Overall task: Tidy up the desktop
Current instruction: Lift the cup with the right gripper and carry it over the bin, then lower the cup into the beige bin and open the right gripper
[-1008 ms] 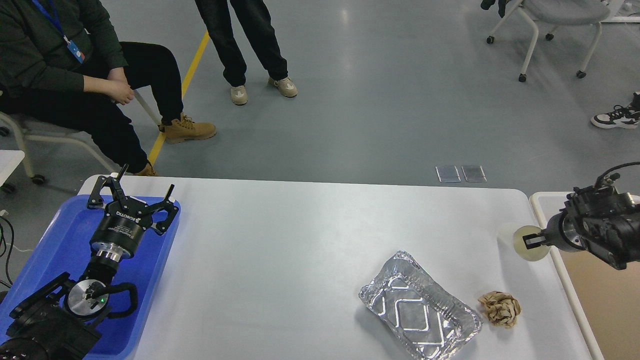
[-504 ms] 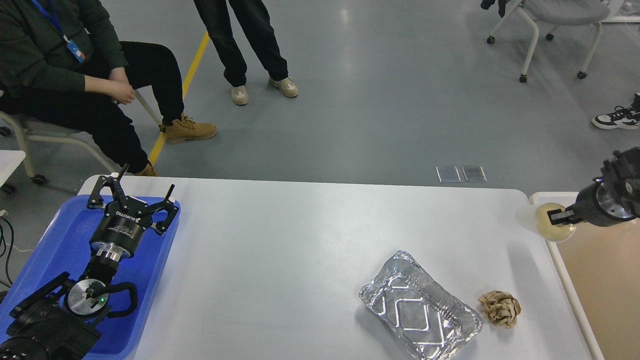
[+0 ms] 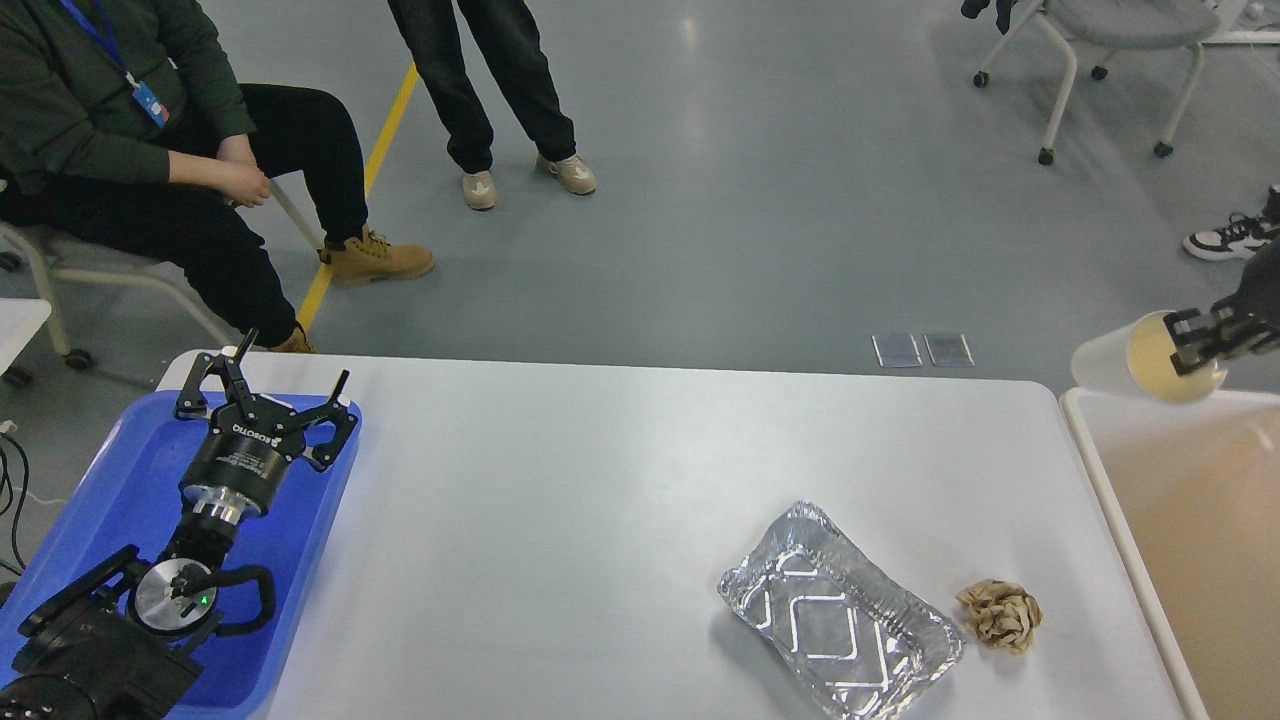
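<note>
The white-grey desktop (image 3: 560, 520) fills the middle of the head view. On it at the lower right lie an empty foil tray (image 3: 838, 625) and a crumpled brown paper ball (image 3: 1000, 616) just right of it. My right gripper (image 3: 1195, 342) is shut on the rim of a pale paper cup (image 3: 1140, 366), held tilted in the air above the desktop's right end. My left gripper (image 3: 262, 390) is open and empty, hovering over the blue tray (image 3: 100, 480) at the left.
The beige, white-rimmed bin stands against the desktop's right edge. The blue tray lies at the desktop's left edge under my left arm. A seated person (image 3: 150, 150) and a standing person (image 3: 500, 90) are beyond the far edge. A wheeled chair (image 3: 1110, 50) is far right.
My right gripper has lifted the cup nearly straight up above the desktop's right end. The left arm has not moved.
</note>
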Controlling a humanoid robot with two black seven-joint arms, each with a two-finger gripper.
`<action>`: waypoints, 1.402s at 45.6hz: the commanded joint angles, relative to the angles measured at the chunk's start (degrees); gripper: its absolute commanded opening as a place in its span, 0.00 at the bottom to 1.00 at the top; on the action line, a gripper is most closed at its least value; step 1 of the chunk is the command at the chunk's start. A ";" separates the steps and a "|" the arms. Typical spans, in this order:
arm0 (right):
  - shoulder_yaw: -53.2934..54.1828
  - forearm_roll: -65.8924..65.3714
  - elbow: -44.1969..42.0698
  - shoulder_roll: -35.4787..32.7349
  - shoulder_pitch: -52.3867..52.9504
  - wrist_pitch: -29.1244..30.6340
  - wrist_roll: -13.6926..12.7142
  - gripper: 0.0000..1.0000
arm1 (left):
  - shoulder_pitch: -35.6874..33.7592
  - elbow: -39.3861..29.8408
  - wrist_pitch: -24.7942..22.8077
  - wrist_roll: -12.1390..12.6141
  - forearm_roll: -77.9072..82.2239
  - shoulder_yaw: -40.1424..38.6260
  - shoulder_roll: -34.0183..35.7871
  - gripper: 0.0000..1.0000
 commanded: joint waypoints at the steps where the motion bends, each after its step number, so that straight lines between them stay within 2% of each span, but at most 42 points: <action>1: -1.79 -0.91 2.66 -1.87 10.67 6.01 0.72 0.00 | 0.08 0.00 0.01 0.00 0.00 -0.02 0.00 0.99; 6: -0.91 -0.29 0.03 -3.63 10.15 6.01 -0.34 0.00 | 0.08 0.00 0.01 0.00 0.00 -0.02 0.00 0.99; 12: -0.65 3.13 -7.17 -7.84 7.08 -0.05 -1.91 0.00 | 0.08 0.00 0.01 0.00 0.00 -0.02 0.00 0.99; 19: 7.42 15.42 -18.59 -11.62 -3.55 -6.38 -9.20 0.00 | 0.08 0.00 0.01 0.00 0.00 -0.02 0.00 0.99; 26: 20.17 26.15 -25.37 -14.79 -15.76 -15.25 -16.41 0.00 | 0.00 0.00 0.01 0.00 0.00 -0.02 0.00 0.99; 34: 32.91 34.85 -27.22 -15.41 -29.13 -28.96 -20.11 0.00 | 0.00 0.00 0.01 0.00 0.00 -0.02 0.00 0.99; 44: 53.39 43.30 -31.08 -12.07 -46.96 -40.74 -26.26 0.00 | 0.00 0.00 0.10 -0.09 0.00 -0.02 0.00 0.99; 50: 65.87 43.30 -38.98 -6.54 -56.11 -42.95 -28.46 0.00 | 0.00 0.00 0.10 -0.09 0.00 -0.02 0.00 0.99; 57: 73.71 43.39 -47.78 1.81 -62.09 -43.12 -28.99 0.00 | 0.00 0.00 0.10 -0.09 0.00 -0.02 0.00 0.99; 64: 76.69 43.48 -50.25 6.91 -67.28 -43.39 -28.81 0.00 | 0.00 0.00 0.10 -0.09 0.00 -0.02 0.00 0.99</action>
